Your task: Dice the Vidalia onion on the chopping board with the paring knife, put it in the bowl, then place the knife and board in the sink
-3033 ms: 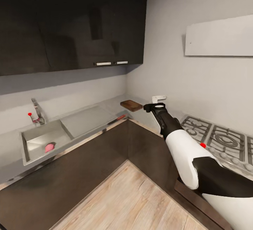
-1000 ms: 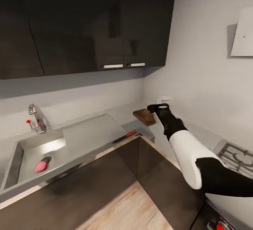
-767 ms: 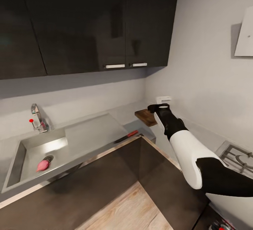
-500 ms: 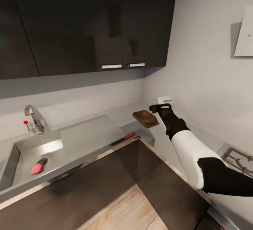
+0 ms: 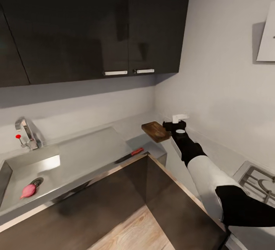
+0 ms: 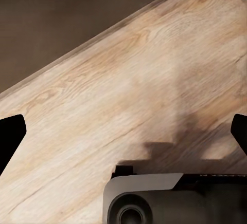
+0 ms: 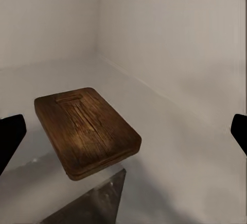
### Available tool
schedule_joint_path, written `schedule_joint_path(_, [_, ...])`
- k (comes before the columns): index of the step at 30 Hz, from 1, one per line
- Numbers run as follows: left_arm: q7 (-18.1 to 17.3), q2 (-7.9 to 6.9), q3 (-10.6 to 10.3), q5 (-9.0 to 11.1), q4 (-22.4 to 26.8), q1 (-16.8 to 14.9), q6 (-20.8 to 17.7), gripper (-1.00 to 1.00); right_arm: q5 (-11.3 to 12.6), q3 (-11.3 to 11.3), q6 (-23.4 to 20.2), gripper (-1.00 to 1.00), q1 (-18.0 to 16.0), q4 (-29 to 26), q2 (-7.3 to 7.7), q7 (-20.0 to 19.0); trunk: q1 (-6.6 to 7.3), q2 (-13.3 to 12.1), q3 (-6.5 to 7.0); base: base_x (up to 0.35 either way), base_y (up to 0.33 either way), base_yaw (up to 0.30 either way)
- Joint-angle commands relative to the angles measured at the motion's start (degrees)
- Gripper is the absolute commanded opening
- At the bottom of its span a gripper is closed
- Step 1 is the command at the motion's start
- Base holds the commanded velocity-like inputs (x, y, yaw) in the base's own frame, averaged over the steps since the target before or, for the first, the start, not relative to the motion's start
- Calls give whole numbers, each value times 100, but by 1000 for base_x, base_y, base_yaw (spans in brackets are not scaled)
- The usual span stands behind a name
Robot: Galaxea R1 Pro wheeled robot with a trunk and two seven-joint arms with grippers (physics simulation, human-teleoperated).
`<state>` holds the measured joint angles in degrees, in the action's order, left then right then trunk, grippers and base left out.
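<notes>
Right claw had edged in over the corner counter to the board, spread wide and empty, likely lining up a grasp. Left claw hung wide and empty over the floor. Onion sat in the sink; knife lay at the counter's edge.

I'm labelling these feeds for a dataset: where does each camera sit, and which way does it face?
Head view: on the robot's head, facing the kitchen corner, sink, paring knife and chopping board; the right arm shows.
Left wrist view: near the left gripper, facing the wood floor; dark fingertips show.
Right wrist view: near the right gripper, facing the chopping board; fingertips show.
Shared: head and right wrist views both show the board.
</notes>
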<state>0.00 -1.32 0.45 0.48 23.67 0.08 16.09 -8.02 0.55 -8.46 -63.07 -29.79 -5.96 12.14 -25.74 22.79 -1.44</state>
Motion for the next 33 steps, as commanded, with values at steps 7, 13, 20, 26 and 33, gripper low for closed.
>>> schedule_joint_path(7, [0,0,-1,4,8,1,8,100,-14,6,646,100,304,-14,262,-107,-4,13,-12,18,-6,0])
schedule_joint_path(13, [0,0,-1,4,7,2,8,100,34,-1,856,100,400,-51,319,-167,-4,13,-12,1,0,0])
schedule_joint_path(20, [0,0,-1,4,14,1,8,100,50,-2,430,100,409,-93,331,-168,-4,13,-12,0,0,0])
schedule_joint_path(26, [0,0,-1,4,13,3,8,100,54,-106,201,100,409,-127,332,-168,-4,13,-12,0,0,0])
schedule_joint_path(33, [0,0,-1,4,15,2,8,100,53,-452,28,100,409,-132,332,-168,-4,13,-12,1,0,0])
